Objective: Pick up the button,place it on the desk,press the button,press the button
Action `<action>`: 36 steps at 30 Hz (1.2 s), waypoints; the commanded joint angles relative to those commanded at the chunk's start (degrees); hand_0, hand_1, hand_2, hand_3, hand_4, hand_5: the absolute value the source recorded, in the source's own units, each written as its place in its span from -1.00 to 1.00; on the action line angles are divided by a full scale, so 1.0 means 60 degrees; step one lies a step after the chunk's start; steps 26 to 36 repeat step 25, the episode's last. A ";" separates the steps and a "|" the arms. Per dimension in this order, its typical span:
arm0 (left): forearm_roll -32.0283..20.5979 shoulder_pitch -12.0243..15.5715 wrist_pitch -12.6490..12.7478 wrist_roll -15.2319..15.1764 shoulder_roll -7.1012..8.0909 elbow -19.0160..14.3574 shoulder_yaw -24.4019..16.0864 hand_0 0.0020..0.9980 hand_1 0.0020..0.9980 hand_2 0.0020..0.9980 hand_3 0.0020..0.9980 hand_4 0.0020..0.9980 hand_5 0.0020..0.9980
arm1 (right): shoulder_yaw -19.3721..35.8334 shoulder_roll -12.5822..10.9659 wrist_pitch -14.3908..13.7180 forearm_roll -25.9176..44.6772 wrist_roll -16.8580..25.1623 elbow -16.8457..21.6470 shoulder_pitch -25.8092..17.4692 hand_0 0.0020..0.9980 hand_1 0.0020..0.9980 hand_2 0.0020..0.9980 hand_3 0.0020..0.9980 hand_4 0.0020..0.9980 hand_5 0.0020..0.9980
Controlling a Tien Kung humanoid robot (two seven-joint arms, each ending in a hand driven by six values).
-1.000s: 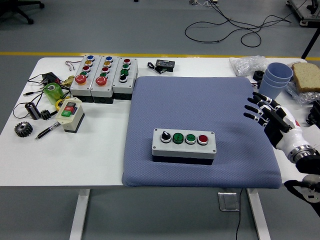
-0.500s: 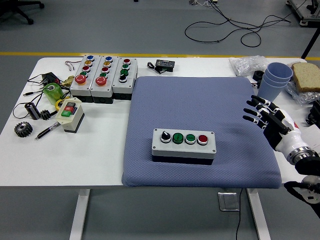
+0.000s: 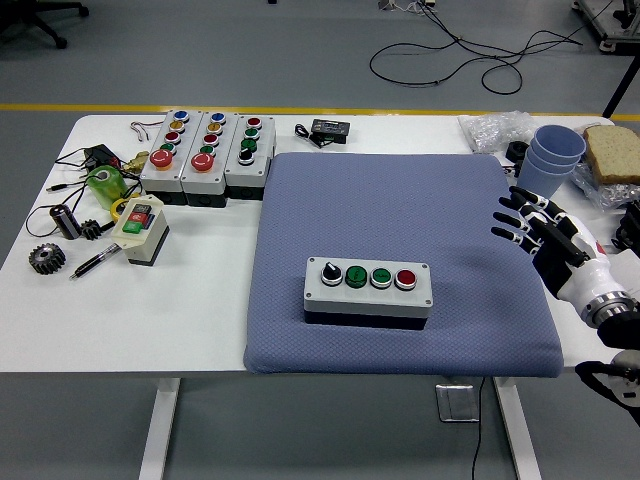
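Note:
A grey button box (image 3: 368, 288) lies on the blue mat (image 3: 400, 200), toward its front. Its top carries a black rotary switch, two green buttons and a red button (image 3: 405, 278) in a row. My right hand (image 3: 530, 225) hovers at the mat's right edge, right of the box and apart from it. Its fingers (image 3: 509, 221) are spread and hold nothing. The left arm is out of view.
Three more button boxes (image 3: 205, 152) stand at the back left beside a small switch box (image 3: 140, 228), gears (image 3: 45, 258), a pen and wires. Stacked blue cups (image 3: 553, 155), a plastic bag and bread (image 3: 612, 152) sit at the back right.
My right hand has drifted slightly back and to the right along the mat's right edge, fingers still spread. The button box has not moved.

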 joint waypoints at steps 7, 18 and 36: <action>-0.0010 -0.0017 -0.0003 -0.0012 0.0000 0.0000 0.0006 0.19 0.27 0.35 0.08 -0.32 0.34 | 0.0139 0.0016 -0.0042 0.0075 0.0020 0.0006 -0.0029 0.28 0.19 0.31 0.28 0.44 -0.38; 0.0023 0.0019 -0.0017 -0.0050 0.0000 0.0000 0.0035 0.19 0.27 0.35 0.08 -0.32 0.34 | 0.0298 0.0069 -0.0081 0.0167 0.0021 0.0013 -0.0150 0.25 0.16 0.27 0.27 0.43 -0.38; -0.0130 -0.0034 -0.0002 -0.0059 0.0000 0.0000 0.0109 0.19 0.27 0.35 0.08 -0.32 0.34 | 0.0380 0.0142 -0.0092 0.0177 0.0021 0.0002 -0.0139 0.25 0.16 0.27 0.27 0.43 -0.38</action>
